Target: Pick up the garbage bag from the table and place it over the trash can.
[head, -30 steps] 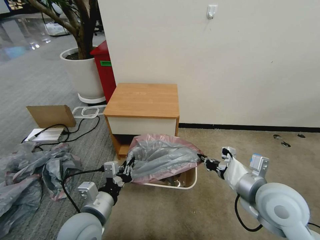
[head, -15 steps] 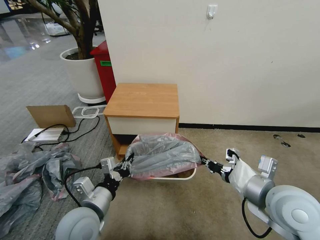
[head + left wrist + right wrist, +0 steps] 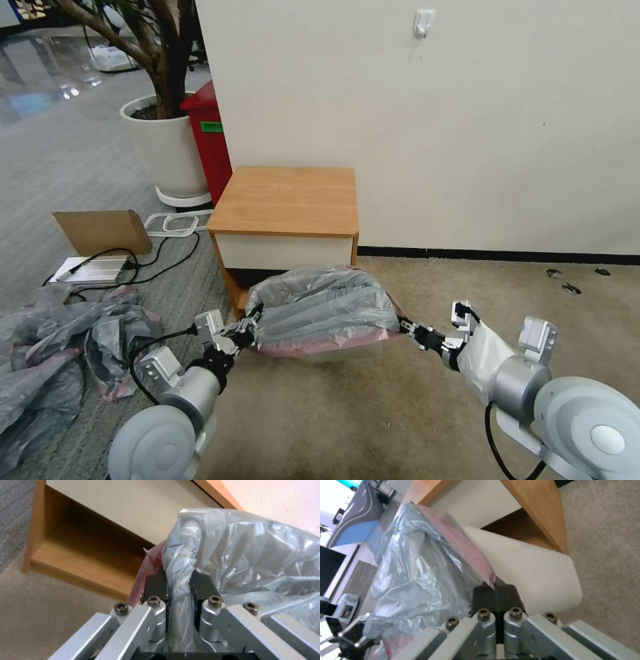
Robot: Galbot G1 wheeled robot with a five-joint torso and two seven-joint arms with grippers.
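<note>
The garbage bag [image 3: 320,307], grey crinkly plastic with a pink rim band, is stretched between both grippers and draped over the trash can [image 3: 340,352]. Just a cream sliver of the can shows below the bag. My left gripper [image 3: 248,327] is shut on the bag's left edge, and the left wrist view shows the plastic [image 3: 250,555] pinched in that gripper [image 3: 178,585]. My right gripper [image 3: 403,327] is shut on the pink rim at the right; the right wrist view shows it [image 3: 495,597] beside the can's wall [image 3: 533,572]. The table [image 3: 287,200] stands just behind, its top bare.
A heap of grey plastic sheeting [image 3: 60,347] lies on the floor at the left, with a cardboard piece [image 3: 103,230], a silver box [image 3: 90,270] and cables behind it. A red bin [image 3: 210,140] and a white plant pot [image 3: 167,147] stand by the wall. Open carpet lies to the right.
Both grippers have shifted slightly with the bag. The bag now covers the can's opening and rim, which showed below it before.
</note>
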